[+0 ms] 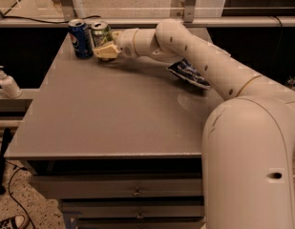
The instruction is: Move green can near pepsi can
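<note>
The green can (101, 32) stands upright at the far left corner of the grey table (113, 113), right beside the dark blue pepsi can (80, 38), which is on its left. The two cans are nearly touching. My gripper (106, 51) reaches in from the right and is at the lower part of the green can, covering its base. The white arm stretches across the back of the table to it.
A blue crinkled chip bag (189, 74) lies on the table under the arm's forearm, at the right. A white pump bottle (7, 82) stands on a ledge left of the table. Drawers (132, 192) sit below the front edge. A glass barrier runs behind.
</note>
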Available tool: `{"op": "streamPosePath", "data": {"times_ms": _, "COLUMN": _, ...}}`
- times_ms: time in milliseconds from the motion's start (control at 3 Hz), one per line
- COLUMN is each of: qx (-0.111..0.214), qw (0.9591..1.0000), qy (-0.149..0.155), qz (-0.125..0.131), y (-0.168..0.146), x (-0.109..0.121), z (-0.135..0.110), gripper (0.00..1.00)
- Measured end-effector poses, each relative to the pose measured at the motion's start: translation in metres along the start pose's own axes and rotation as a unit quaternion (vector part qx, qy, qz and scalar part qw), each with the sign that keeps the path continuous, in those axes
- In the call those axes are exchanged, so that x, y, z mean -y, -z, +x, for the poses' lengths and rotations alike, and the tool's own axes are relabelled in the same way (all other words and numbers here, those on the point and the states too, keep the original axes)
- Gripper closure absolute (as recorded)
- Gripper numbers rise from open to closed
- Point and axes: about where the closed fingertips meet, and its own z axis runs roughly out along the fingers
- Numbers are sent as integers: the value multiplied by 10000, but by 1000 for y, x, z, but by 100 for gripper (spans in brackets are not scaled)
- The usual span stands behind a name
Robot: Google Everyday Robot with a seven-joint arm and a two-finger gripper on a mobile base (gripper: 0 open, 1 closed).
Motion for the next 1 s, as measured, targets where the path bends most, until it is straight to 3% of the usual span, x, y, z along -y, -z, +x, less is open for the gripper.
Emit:
{"op": "streamPosePath", "data": {"times_ms": 333, "qx": -3, "qw": 10000, "qy": -49, "qz": -42, "y": -3, "x": -2, "z": 2, "gripper": 12}}
{"op": "streamPosePath", "data": {"times_ms": 667, "qx": -1, "qw": 9999, "qy": -65, "qz": -79, "y": -4, "x": -4, "z": 2, "gripper": 0}}
{"op": "streamPosePath", "data": {"times_ms": 1000, "qx": -1, "qw": 10000, "qy": -60, "qz": -78, "y": -1, "x": -4, "z": 0, "gripper": 0}}
